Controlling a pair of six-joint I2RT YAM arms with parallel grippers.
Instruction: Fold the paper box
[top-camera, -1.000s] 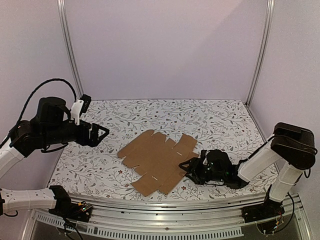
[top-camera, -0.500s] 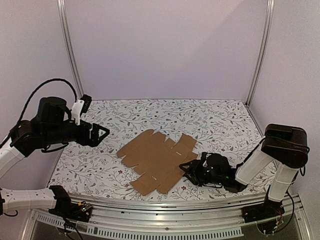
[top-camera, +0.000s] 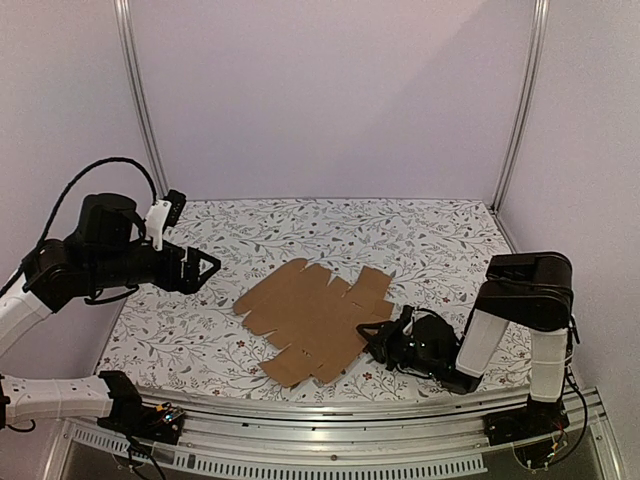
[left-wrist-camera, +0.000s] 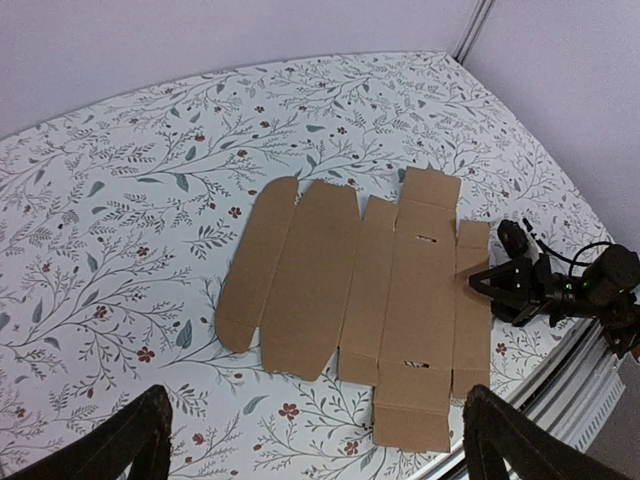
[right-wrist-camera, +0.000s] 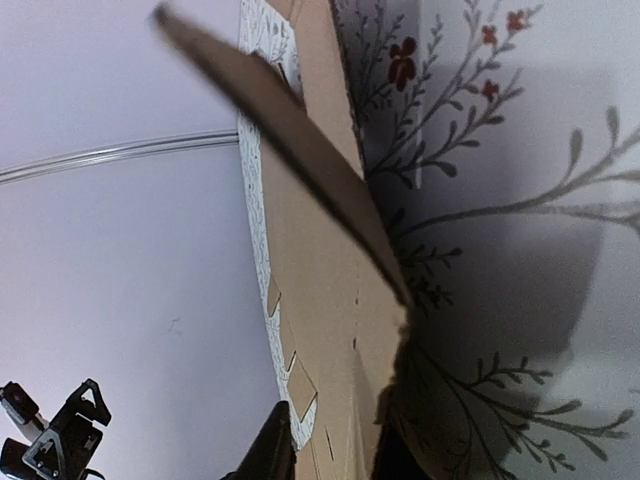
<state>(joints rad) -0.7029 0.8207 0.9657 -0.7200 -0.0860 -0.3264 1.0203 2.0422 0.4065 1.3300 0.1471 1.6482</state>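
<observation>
The paper box (top-camera: 315, 320) lies unfolded and mostly flat on the flowered table, a brown die-cut sheet (left-wrist-camera: 350, 280) with flaps and small slots. My right gripper (top-camera: 375, 338) lies low on the table at the sheet's right edge. In the right wrist view its jaws (right-wrist-camera: 335, 450) stand narrow around that edge of the cardboard (right-wrist-camera: 320, 260), one finger above and one below, with a gap still showing. The edge strip (right-wrist-camera: 300, 150) tilts up off the table. My left gripper (top-camera: 205, 265) hovers open, high and left of the sheet, nothing between its fingers (left-wrist-camera: 150, 430).
The flowered table (top-camera: 420, 240) ends at a metal rail (top-camera: 350, 405) just in front of the sheet. Pale walls and two upright posts (top-camera: 520, 100) close in the back. The right arm's elbow (top-camera: 525, 280) stands tall at the right.
The right gripper's jaws have narrowed around the sheet's right edge and slid slightly left. The right arm's elbow swung up and inward. The left arm has stayed still.
</observation>
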